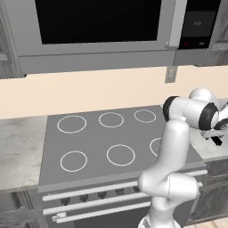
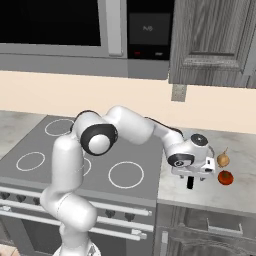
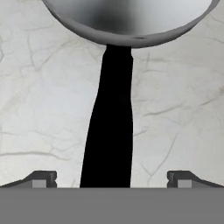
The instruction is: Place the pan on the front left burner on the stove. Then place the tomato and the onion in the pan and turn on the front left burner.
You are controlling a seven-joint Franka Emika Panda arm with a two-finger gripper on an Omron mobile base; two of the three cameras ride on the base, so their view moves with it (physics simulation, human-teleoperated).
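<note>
In the hand view the steel pan [image 3: 131,17] lies on the marbled counter, and its black handle [image 3: 111,131] runs straight down between my fingertips. My gripper [image 3: 112,179] is open above the handle, one fingertip [image 3: 43,178] on each side and not touching it. From the right base view the gripper [image 2: 192,176] hangs low over the counter just right of the stove [image 2: 145,155], covering the pan. The tan onion [image 2: 223,160] and the red tomato [image 2: 225,177] sit on the counter close to its right. The front left burner [image 1: 73,160] [image 2: 30,161] is bare.
A microwave [image 1: 98,26] and dark upper cabinets [image 2: 215,40] hang above the cooktop. Knobs and pale bar handles [image 1: 89,196] line the stove front. The counter [image 2: 240,197] continues to the right of the tomato, and another counter stretch [image 1: 18,147] lies left of the stove.
</note>
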